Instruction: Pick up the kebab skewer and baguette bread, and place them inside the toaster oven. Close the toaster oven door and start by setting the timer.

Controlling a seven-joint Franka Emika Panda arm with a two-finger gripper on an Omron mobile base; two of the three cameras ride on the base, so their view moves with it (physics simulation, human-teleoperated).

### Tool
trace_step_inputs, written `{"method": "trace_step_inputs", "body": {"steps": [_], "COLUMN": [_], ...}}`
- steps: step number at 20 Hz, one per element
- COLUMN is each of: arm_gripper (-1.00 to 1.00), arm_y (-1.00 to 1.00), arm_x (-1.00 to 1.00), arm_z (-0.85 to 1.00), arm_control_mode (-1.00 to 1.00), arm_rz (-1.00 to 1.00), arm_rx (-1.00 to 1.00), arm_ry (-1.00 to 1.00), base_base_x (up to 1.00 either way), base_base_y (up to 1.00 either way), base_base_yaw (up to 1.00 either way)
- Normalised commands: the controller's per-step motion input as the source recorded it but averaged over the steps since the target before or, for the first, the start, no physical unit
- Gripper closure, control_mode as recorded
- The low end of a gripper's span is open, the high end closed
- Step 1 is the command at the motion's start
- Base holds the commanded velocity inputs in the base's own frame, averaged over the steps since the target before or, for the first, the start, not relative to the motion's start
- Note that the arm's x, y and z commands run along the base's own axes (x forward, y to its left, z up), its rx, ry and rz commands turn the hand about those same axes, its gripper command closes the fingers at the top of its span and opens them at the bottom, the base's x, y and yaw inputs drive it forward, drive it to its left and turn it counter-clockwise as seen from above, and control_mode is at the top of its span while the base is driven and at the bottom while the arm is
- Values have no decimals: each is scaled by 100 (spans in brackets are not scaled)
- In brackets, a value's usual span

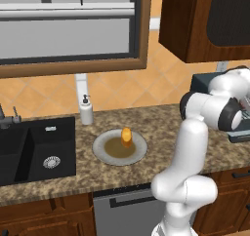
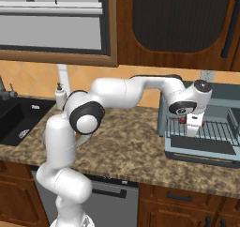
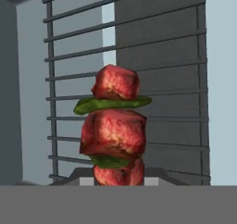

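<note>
Leftmost, a black sink (image 1: 36, 152) is sunk into the speckled brown bench (image 1: 146, 118), and a white soap dispenser (image 1: 86, 110) stands just behind its right corner. Further right a grey plate (image 1: 105, 154) lies on the bench with the baguette bread (image 1: 126, 136) standing upright on it, a little right of the plate's middle. Next comes the white arm, which rises from the base, bends at a dark elbow and reaches right over the bench toward the toaster oven (image 2: 165, 113). In the right base view the toaster oven door (image 2: 201, 146) is folded down flat in front of the oven, and the wire rack (image 2: 218, 129) shows behind it. The pincer (image 2: 194, 127) points down over the left part of that rack, and a bit of red shows just beside its left side. In the hand view the pincer is closed on the kebab skewer (image 3: 115, 130), gripping it at the near end, so that its red meat chunks and green slices stand up in front of the rack bars (image 3: 176, 79). Whether the skewer touches the rack cannot be told.
</note>
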Motion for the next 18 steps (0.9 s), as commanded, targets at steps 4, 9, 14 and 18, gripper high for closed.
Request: {"method": "trace_step_inputs", "body": {"steps": [4,9,14,18], "arm_gripper": [100,100,100,100], "arm_y": [0,-1,-4,-5], "arm_x": [16,18,26,32], "arm_z": [-24,-19,-5,0], "arm_control_mode": [-100,-100,-100,-100], "arm_rz": [0,0,0,0], "arm_rx": [0,0,0,0], "arm_ry": [0,0,0,0], "base_base_x": [0,0,0,0], "base_base_y": [0,0,0,0], "base_base_yaw": [0,0,0,0]}}
